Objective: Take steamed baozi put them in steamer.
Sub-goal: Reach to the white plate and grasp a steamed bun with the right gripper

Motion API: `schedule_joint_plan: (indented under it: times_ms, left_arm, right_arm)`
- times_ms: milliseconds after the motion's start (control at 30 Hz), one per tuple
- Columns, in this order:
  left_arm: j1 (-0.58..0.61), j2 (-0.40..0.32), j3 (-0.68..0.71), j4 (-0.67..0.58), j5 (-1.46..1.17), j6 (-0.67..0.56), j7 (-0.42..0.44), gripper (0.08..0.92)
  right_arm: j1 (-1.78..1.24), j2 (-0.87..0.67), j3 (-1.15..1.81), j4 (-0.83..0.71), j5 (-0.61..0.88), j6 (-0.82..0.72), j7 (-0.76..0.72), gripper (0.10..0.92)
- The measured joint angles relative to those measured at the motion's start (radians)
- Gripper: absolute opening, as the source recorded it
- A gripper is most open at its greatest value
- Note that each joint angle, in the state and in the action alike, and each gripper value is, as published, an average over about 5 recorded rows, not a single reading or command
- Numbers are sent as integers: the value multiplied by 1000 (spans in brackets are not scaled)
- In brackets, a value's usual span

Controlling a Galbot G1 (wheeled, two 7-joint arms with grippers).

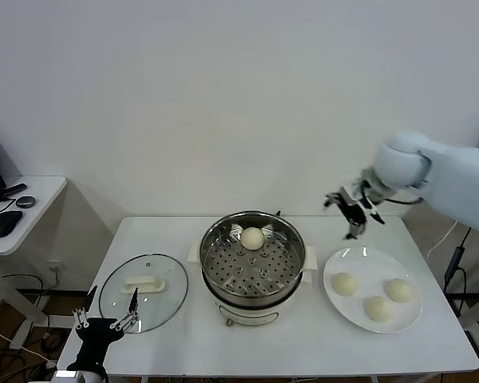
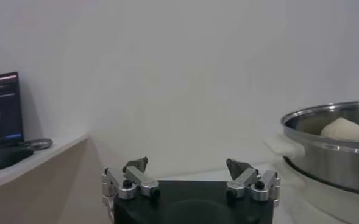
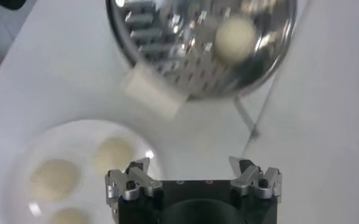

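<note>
- A white desk (image 1: 303, 351) filled the lower half of the head view, against a plain white wall.
- The steamer (image 1: 253, 263), a shiny steel pot with a perforated tray on a white base, sat at the centre of the desk.
- One steamed baozi (image 1: 252, 237) lay on the tray, toward the pot's far rim.
- Three more baozi (image 1: 345, 284) (image 1: 398, 290) (image 1: 377, 309) rested on a white plate (image 1: 359, 259) at lower right, just beside the steamer.
- A glass lid (image 1: 144, 302) with a white handle lay flat at lower left of the desk.
- The right gripper (image 1: 353, 215) hung in the air at centre right, above the plate's far edge, its fingers spread apart and empty.
- The left gripper (image 1: 105, 313) sat low at the bottom left corner, beside the lid, fingers also apart and holding nothing.
- A side table (image 1: 32, 199) at far left carried a computer mouse (image 1: 4, 223).
</note>
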Motion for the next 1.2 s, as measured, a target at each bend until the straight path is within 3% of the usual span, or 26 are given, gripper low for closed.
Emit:
schedule_joint_plan:
  times_ms: [467, 1200]
  left_arm:
    - [-2, -1, -5, 11, 12, 1, 0, 823]
    - [16, -13, -20, 19, 27, -8, 0, 823]
  right_arm:
    - [-377, -92, 244, -39, -117, -31, 21, 823]
    - [-713, 27, 494, -222, -247, 32, 99, 823]
